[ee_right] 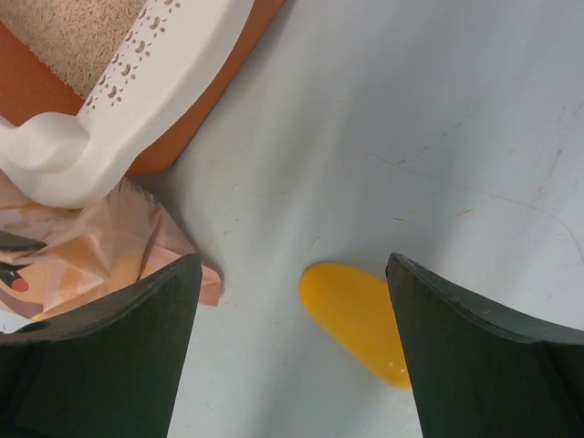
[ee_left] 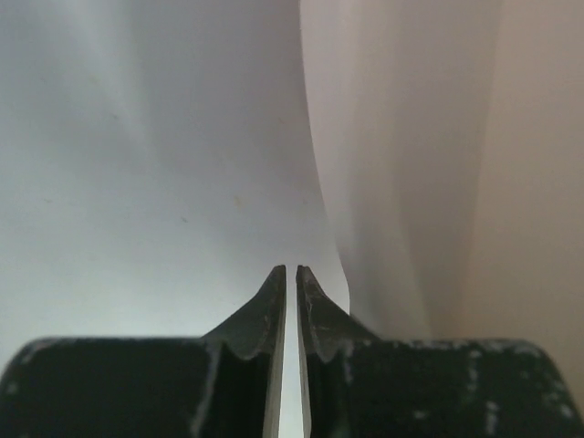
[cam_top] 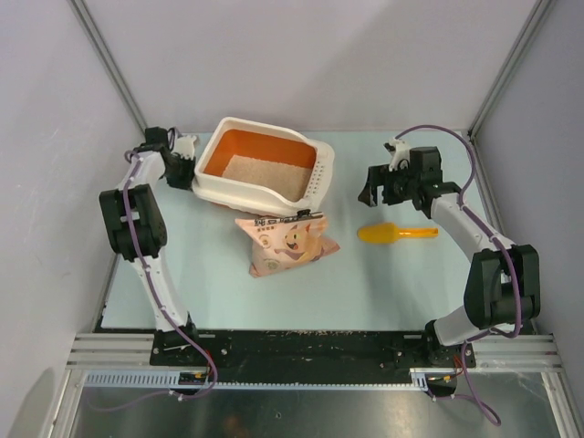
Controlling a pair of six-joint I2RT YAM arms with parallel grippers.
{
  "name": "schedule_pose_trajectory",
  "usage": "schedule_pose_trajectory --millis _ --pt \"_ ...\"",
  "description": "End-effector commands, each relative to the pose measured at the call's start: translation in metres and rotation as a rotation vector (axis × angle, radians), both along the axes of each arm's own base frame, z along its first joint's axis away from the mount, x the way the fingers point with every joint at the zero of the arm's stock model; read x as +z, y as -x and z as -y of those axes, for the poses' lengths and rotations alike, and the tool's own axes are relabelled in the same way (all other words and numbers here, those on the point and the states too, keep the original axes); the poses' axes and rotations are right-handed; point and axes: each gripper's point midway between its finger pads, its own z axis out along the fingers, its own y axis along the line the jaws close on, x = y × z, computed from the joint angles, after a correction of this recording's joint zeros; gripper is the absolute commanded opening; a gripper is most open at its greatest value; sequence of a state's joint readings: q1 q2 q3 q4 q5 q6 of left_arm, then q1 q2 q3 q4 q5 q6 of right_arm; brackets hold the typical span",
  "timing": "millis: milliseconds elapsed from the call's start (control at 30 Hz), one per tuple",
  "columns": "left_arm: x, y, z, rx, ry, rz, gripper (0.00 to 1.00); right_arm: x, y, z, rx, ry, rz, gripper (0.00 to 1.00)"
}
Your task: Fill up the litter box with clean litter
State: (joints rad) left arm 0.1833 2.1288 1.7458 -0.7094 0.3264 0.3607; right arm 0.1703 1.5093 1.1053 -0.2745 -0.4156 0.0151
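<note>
The cream-white litter box [cam_top: 315, 178] with its orange inner wall stands at the back middle of the table, its front edge against the pink bag [cam_top: 287, 242]. Pale beige clean litter [cam_top: 265, 171] covers part of its floor. My left gripper [cam_top: 185, 148] is at the box's left end. In the left wrist view its jaws [ee_left: 291, 269] stand a thin slit apart with nothing between them, and the box's cream wall [ee_left: 429, 182] is just to their right. My right gripper [cam_top: 372, 193] hangs open to the right of the box. Part of the orange scoop shows on the table between its fingertips [ee_right: 294, 260].
An orange scoop [cam_top: 397, 233] lies on the table right of the bag and shows again as a scoop [ee_right: 351, 315] under the right gripper. The box's slotted rim [ee_right: 155, 64] and the bag's corner [ee_right: 91, 246] lie to its left. Grey walls close in the back and sides.
</note>
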Motion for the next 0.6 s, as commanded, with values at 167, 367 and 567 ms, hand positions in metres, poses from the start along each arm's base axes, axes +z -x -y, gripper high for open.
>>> schedule_pose_trajectory --millis 167,367,567 --pt "0.006 0.052 0.096 -0.238 0.150 -0.055 0.16 0.017 -0.015 0.014 -0.030 -0.014 0.058 0.88" --pt "0.008 0.052 0.114 -0.268 0.151 -0.056 0.18 0.017 -0.014 0.017 -0.032 -0.010 0.058 0.88" --pt "0.008 0.049 0.094 -0.207 0.061 -0.057 0.20 0.027 -0.010 0.019 -0.004 -0.005 0.090 0.88"
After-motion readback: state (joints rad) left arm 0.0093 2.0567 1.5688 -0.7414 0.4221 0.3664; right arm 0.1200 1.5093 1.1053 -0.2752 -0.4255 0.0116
